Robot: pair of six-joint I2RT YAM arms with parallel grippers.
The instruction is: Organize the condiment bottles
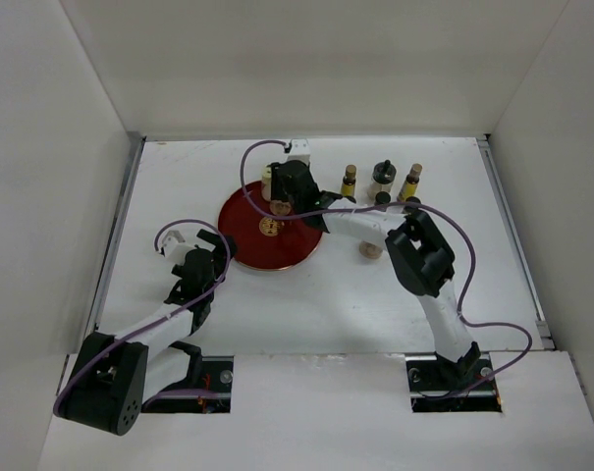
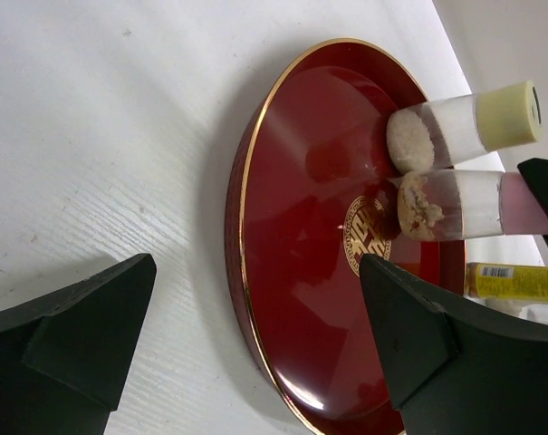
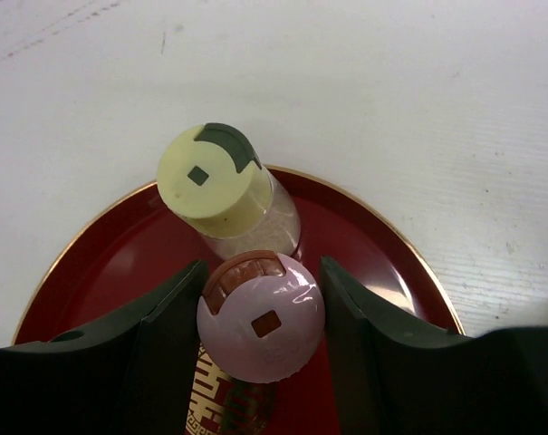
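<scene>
right pincer (image 3: pixel 261 268) clamped on the pink jar (image 3: pixel 260 328), upright on the tray (image 3: pixel 101 263) beside the cream jar (image 3: pixel 215 177); left pincer (image 2: pixel 255 272) released, empty

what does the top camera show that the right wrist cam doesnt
Only the top camera: the left arm and a group of bottles on the table to the right of the tray. Only the right wrist: the grip itself, the pink-capped bottle clamped in the right gripper, close to a cream-capped bottle. Both: the red tray and the white table.
</scene>
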